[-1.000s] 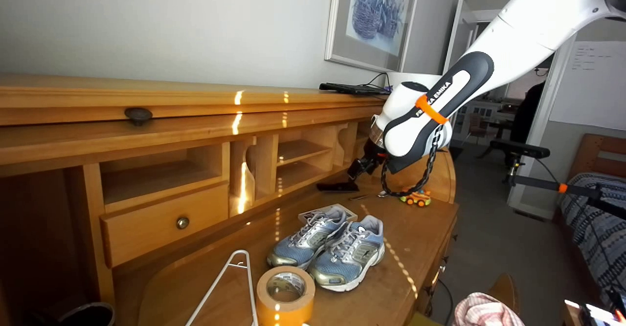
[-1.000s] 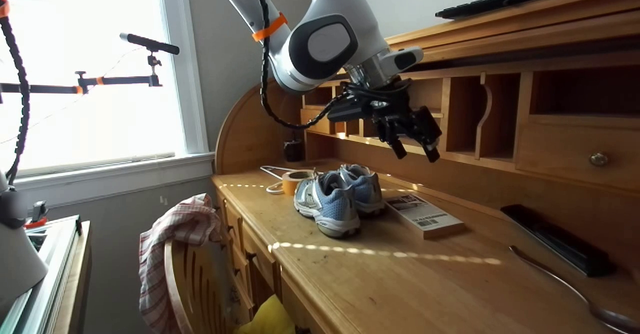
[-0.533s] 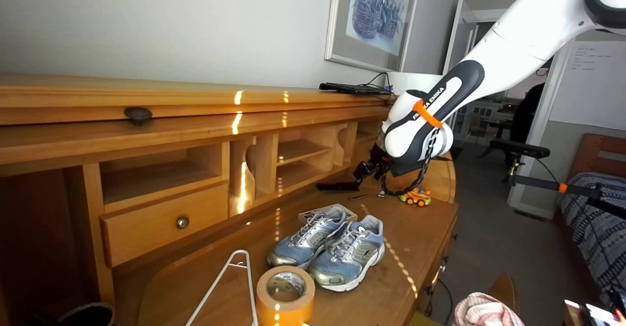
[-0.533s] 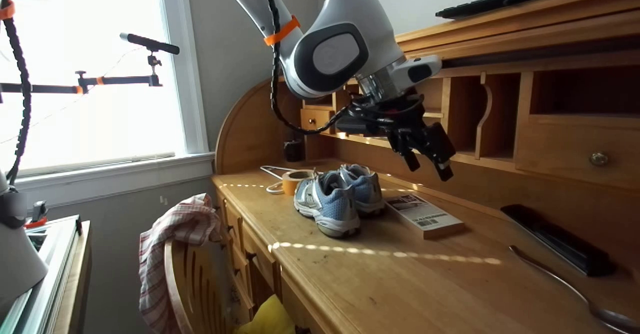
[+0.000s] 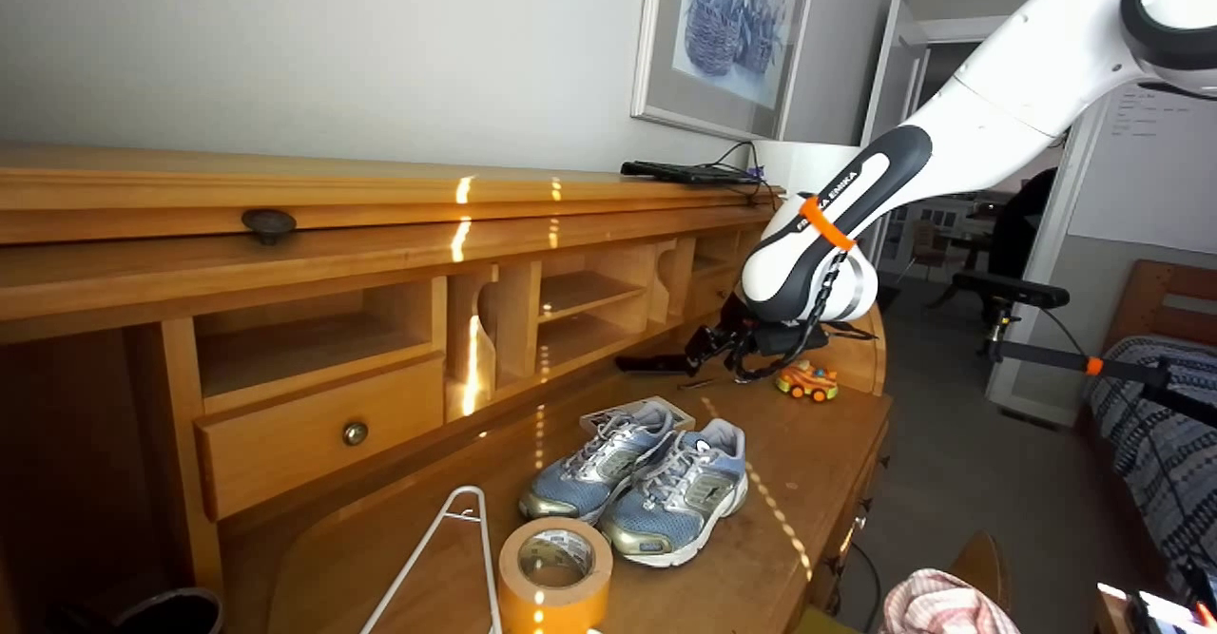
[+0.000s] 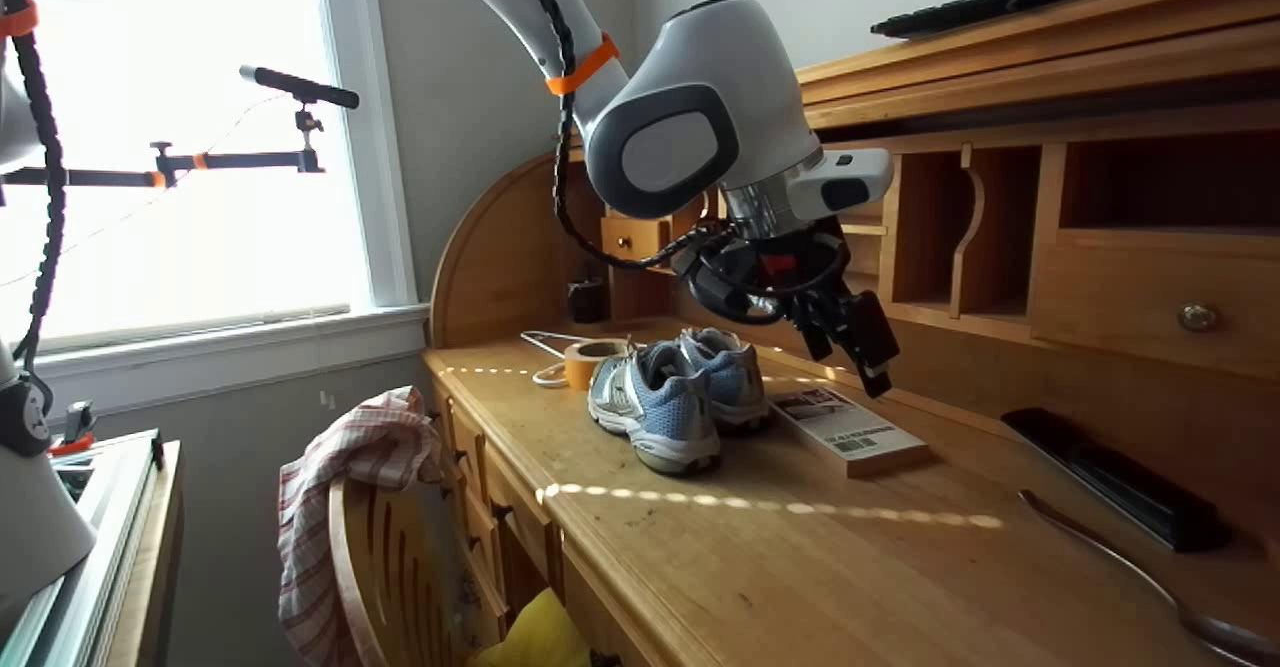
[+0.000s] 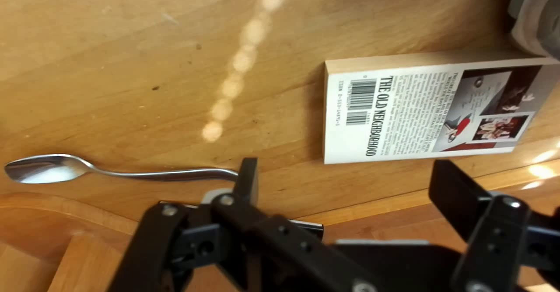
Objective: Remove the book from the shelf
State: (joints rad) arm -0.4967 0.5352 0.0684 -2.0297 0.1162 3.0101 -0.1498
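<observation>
The book (image 7: 393, 112) is a paperback with a white back cover, a barcode and pale page edges. It lies flat on the desk top beside the sneakers, which partly hide the book (image 6: 850, 432) at its far end. My gripper (image 6: 848, 367) hangs above the desk near it, apart from it, fingers slanting down. In the wrist view the gripper (image 7: 347, 169) is wide open with nothing between its fingers; the book's barcode end appears just beyond the fingertips. Upright wood partitions wall the shelf (image 6: 1000, 237), a narrow cubbyhole in the hutch, where I see no book.
Blue-grey sneakers (image 6: 665, 397) stand against the book. A spoon (image 7: 48, 168) and a long black flat thing (image 6: 1115, 477) lie on the desk. A tape roll (image 5: 556, 572), white hanger (image 5: 428, 558) and toy car (image 5: 808, 382) are there too. The hutch rises along the back.
My gripper has come down toward the desk top, and the hand has tipped to point more steeply downward. It stays open. The book and sneakers have not moved.
</observation>
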